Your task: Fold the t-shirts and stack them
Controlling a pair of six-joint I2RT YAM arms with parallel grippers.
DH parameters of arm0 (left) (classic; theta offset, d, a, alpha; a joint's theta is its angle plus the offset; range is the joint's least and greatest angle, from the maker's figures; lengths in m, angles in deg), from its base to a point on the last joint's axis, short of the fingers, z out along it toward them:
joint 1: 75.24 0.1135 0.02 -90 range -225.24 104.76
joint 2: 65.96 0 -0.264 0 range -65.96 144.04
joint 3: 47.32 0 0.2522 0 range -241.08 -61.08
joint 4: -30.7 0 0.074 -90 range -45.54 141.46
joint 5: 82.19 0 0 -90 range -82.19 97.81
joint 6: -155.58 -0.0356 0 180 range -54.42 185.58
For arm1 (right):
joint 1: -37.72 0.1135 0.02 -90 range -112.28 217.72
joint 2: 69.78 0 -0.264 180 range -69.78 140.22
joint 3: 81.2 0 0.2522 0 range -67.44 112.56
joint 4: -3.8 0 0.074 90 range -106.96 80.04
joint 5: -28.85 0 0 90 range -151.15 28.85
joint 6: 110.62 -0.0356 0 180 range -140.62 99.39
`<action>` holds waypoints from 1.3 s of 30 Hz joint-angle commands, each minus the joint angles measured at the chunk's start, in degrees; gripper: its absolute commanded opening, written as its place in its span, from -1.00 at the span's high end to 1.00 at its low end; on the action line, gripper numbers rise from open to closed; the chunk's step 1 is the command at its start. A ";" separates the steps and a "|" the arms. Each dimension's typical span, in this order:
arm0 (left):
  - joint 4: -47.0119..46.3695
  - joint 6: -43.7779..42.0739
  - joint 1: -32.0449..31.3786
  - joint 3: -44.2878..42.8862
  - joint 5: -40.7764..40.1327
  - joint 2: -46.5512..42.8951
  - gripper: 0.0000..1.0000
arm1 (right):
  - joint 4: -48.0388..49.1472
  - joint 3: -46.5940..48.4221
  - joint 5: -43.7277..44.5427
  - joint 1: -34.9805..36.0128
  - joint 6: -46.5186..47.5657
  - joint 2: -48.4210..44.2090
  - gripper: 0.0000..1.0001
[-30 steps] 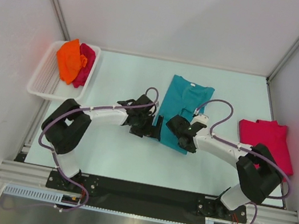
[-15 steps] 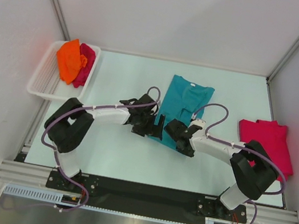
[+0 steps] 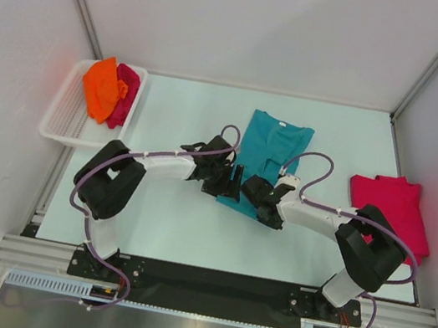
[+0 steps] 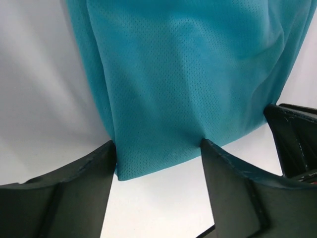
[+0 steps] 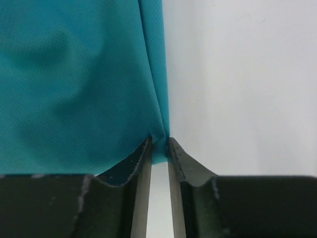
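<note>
The teal t-shirt (image 3: pixel 275 144) lies lengthwise in the middle of the table, folded narrow, with its hem toward the arms. My left gripper (image 3: pixel 234 186) is at the hem's left corner. In the left wrist view its jaws (image 4: pixel 157 144) stand wide apart, and the teal t-shirt (image 4: pixel 188 74) hem reaches in between the fingertips. My right gripper (image 3: pixel 251 187) is at the hem's right corner. Its jaws (image 5: pixel 159 141) are pinched on the edge of the teal t-shirt (image 5: pixel 74 89). A crimson-pink t-shirt (image 3: pixel 390 207) lies folded at the right.
A white slatted basket (image 3: pixel 60 123) at the far left holds an orange t-shirt (image 3: pixel 101 85) and a crimson-pink t-shirt (image 3: pixel 126 95). The pale table (image 3: pixel 159 213) is walled by white panels on three sides.
The left gripper has slid right to the hem's corner and its jaws have narrowed a little. The right gripper has lowered and closed on the hem's other corner.
</note>
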 commanded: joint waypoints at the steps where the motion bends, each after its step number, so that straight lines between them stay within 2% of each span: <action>1: -1.23 -0.81 -0.31 1.36 2.38 1.51 -0.38 | 2.32 -1.36 -0.42 0.36 -0.89 1.56 0.69; 4: -1.23 -0.98 -0.31 1.36 3.18 0.46 -0.26 | 3.11 -2.06 -0.77 0.36 -0.62 1.56 0.96; 9: -0.80 -1.51 -0.31 1.54 3.88 -0.95 -0.01 | 3.91 -2.76 -0.77 0.97 -0.27 1.03 1.00; 12: -0.71 -1.60 -0.31 2.24 3.97 -2.09 0.29 | 4.52 -3.56 -0.42 1.50 -0.53 0.51 1.00; 13: -0.71 -1.60 -0.31 2.68 4.14 -2.53 0.56 | 4.78 -3.73 -0.42 1.76 -0.62 0.16 1.00; 16: -0.18 -1.42 -0.31 3.30 3.80 -3.23 1.00 | 4.35 -4.26 0.37 2.99 -1.32 -0.81 1.00; 20: 0.26 -1.34 -0.31 4.09 3.44 -4.73 1.00 | 2.59 -4.17 1.69 4.48 -2.38 -2.39 1.00; 29: 2.37 -1.51 -0.31 8.56 3.26 -11.58 1.00 | -10.93 -1.71 3.19 10.02 -8.78 -10.11 1.00; 39: 5.79 0.16 -0.58 16.83 3.70 -24.57 1.00 | -27.46 2.85 3.01 22.66 -22.14 -15.67 1.00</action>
